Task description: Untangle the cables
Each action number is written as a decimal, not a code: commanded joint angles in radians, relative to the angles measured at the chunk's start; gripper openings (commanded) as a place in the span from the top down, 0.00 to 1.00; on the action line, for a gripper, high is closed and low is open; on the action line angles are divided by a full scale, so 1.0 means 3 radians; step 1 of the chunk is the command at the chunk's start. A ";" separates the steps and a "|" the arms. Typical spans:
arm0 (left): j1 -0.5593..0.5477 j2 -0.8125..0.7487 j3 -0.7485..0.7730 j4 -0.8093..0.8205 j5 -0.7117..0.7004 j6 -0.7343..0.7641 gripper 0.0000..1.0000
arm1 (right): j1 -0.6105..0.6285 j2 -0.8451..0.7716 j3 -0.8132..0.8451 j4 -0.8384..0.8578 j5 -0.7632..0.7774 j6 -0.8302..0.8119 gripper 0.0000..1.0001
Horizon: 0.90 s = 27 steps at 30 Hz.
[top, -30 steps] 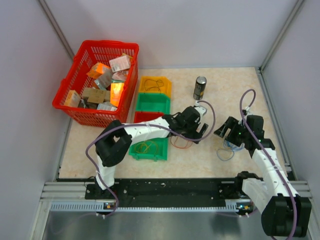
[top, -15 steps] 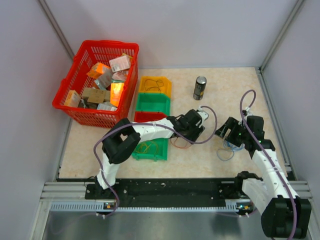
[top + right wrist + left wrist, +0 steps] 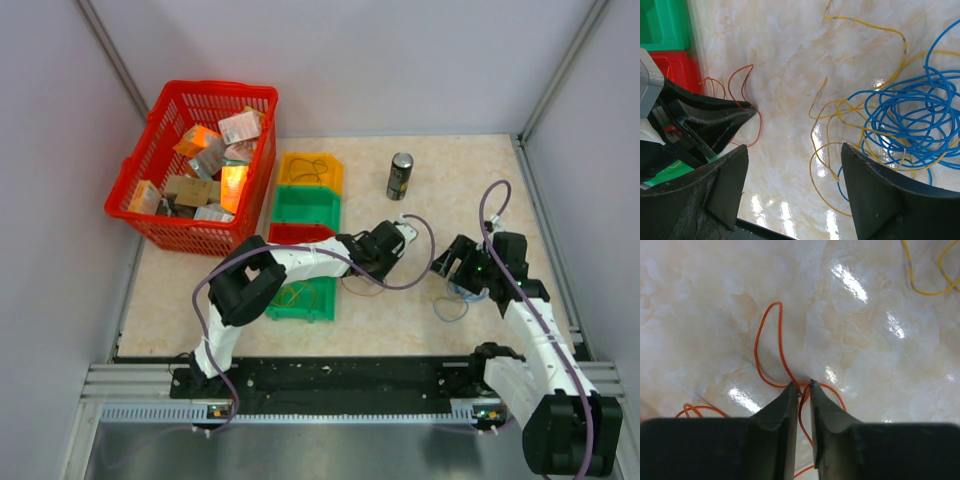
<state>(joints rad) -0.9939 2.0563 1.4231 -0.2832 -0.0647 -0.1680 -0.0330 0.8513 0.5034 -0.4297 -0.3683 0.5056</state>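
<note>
The cables lie on the marble tabletop in two lots. A thin orange cable (image 3: 779,335) loops under my left gripper (image 3: 801,385), which is shut on a strand of it right at the fingertips. From above, that gripper (image 3: 372,268) is just right of the bins, with the orange cable (image 3: 362,290) beneath it. To the right, a blue cable (image 3: 910,110) is tangled with a yellow cable (image 3: 878,26). My right gripper (image 3: 794,147) hangs open over bare table just left of that tangle, holding nothing. Overhead, the right gripper (image 3: 455,262) is above the blue tangle (image 3: 452,305).
A red basket (image 3: 187,106) of boxes stands at the back left. Beside it runs a row of bins: yellow (image 3: 310,172), green (image 3: 305,205), red (image 3: 295,232) and a near green bin (image 3: 320,312) holding wire loops. A dark can (image 3: 400,175) stands behind the grippers.
My left gripper has gone from wide open to shut on the orange cable, and its arm's elbow has swung to the right. The right arm has not moved.
</note>
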 commanded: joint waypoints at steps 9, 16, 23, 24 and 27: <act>0.0066 -0.0733 -0.0106 0.0228 -0.0449 0.0069 1.00 | 0.0023 -0.0005 0.0009 0.0118 -0.0005 -0.0044 0.26; 0.0602 -0.1337 -0.0111 0.0463 -0.0465 -0.0079 1.00 | 0.0023 0.0051 0.0015 0.0118 -0.0020 -0.0044 0.26; 0.1150 -0.1394 0.0017 0.0688 -0.0439 -0.0064 1.00 | 0.0023 0.0031 0.0010 0.0123 -0.0030 -0.0044 0.26; 0.1196 -0.1363 0.0042 0.0704 -0.0409 -0.0043 1.00 | 0.0023 0.0036 0.0004 0.0118 -0.0035 -0.0044 0.26; 0.1349 -0.1261 0.0058 0.0755 -0.0352 -0.0018 1.00 | 0.0023 0.0041 0.0004 0.0118 -0.0035 -0.0044 0.26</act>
<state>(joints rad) -0.6243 1.6455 1.3960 -0.1177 -0.1974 -0.1822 -0.0326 0.8661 0.5034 -0.4282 -0.3687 0.5053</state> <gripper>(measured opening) 0.014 0.741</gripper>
